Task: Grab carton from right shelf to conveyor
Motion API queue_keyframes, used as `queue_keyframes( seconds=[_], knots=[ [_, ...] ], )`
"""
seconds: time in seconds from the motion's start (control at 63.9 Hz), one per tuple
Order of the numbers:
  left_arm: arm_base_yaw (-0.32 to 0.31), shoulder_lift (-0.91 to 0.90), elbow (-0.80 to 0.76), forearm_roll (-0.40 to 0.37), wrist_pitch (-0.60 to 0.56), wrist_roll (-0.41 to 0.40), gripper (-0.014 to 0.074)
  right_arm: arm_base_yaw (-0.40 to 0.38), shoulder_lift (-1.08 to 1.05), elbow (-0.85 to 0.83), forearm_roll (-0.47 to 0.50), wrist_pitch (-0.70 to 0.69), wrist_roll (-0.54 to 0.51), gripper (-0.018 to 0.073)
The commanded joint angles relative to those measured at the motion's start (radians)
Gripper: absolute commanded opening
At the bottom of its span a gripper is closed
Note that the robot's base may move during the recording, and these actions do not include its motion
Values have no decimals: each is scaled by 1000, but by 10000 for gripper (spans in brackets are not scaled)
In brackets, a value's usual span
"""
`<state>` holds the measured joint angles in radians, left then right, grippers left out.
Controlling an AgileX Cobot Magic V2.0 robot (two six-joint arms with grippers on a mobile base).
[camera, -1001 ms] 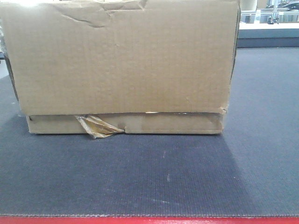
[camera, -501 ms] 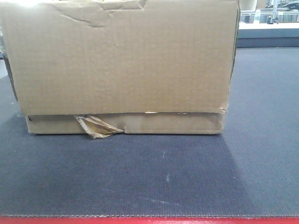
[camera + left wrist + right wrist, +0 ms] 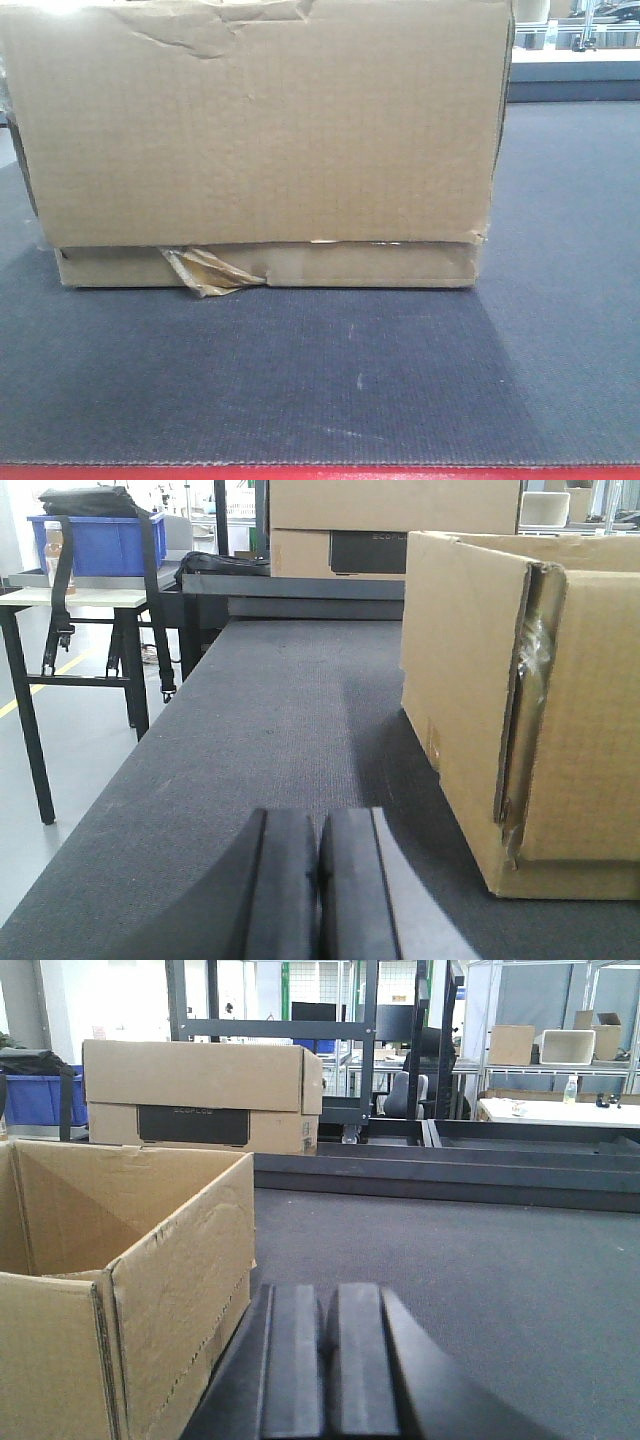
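The carton [image 3: 260, 130], a big brown cardboard box with a creased face and a loose yellowish tape strip, stands on the dark grey ribbed conveyor [image 3: 300, 380]. In the left wrist view my left gripper [image 3: 320, 825] is shut and empty, low over the belt, with a gap between it and the carton [image 3: 480, 700] on its right. My right gripper [image 3: 328, 1300] is also shut and empty, close beside the open-topped carton [image 3: 170, 1260], which is on its left. The shelf is in the background of the right wrist view.
The belt's red edge strip [image 3: 320, 472] runs along the near side. Another cardboard box [image 3: 200, 1095] sits at the belt's far end. A black-legged table [image 3: 80, 595] with a blue bin [image 3: 95, 542] stands left of the belt, over grey floor.
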<state>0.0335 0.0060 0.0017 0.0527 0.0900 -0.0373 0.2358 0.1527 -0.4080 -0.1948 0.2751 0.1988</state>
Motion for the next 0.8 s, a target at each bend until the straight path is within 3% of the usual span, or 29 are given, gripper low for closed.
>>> queue_keyframes(
  seconds=[0.0, 0.375, 0.485, 0.626, 0.782],
  knots=[
    [3, -6, -2, -4, -26, 4, 2, -4, -5, 1, -12, -21, -5, -75],
    [3, -6, -2, -4, -26, 4, 2, -4, -5, 1, -12, -19, -5, -75],
    [3, -6, -2, -4, -26, 4, 2, -11, -5, 1, 43, 8, -51, -75],
    [3, -6, -2, -4, -26, 4, 2, -90, -5, 13, 240, 21, -286, -75],
    [3, -6, -2, -4, -26, 4, 2, -219, -13, 107, 299, -44, -316, -75]
  ],
)
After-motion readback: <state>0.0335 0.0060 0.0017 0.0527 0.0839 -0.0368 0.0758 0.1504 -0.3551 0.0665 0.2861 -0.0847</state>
